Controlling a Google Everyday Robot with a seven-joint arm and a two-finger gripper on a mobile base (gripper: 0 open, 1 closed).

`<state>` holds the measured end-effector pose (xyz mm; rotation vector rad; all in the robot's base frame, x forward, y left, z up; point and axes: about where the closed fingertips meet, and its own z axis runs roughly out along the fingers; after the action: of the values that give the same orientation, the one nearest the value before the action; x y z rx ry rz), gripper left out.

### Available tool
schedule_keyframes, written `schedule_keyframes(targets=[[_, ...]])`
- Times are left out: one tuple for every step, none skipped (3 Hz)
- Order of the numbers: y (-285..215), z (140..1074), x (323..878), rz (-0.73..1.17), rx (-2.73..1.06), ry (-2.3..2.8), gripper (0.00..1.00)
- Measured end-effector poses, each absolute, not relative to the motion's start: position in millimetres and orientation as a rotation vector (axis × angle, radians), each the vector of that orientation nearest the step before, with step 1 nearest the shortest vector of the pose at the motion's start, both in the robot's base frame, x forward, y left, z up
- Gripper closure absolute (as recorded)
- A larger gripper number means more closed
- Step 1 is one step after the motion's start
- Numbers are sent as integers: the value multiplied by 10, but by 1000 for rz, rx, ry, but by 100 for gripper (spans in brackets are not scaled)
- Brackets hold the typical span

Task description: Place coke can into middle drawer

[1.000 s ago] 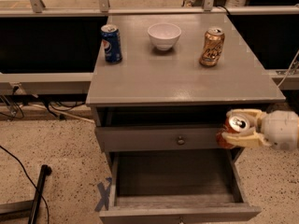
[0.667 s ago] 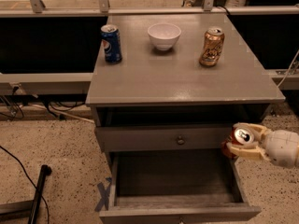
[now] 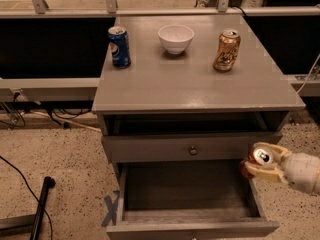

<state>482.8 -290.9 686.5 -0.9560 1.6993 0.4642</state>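
Observation:
The coke can, red with a silver top, is held tilted in my gripper, whose cream fingers are shut around it. The gripper comes in from the right edge and holds the can just above the right wall of the open middle drawer. The drawer is pulled out, and its streaky grey floor holds nothing.
On the grey cabinet top stand a blue Pepsi can, a white bowl and a gold-brown can. The top drawer front with a round knob is closed. A black pole and cables lie on the floor at left.
My gripper has moved down and slightly to the right with the coke can, from beside the top drawer front to the middle drawer's right wall.

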Motion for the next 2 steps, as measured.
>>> schedule_keyframes(targets=[[-2806,6547,4817,531,-877,1738,100],[-2765,6166,4810,553,-809,1787,100]])
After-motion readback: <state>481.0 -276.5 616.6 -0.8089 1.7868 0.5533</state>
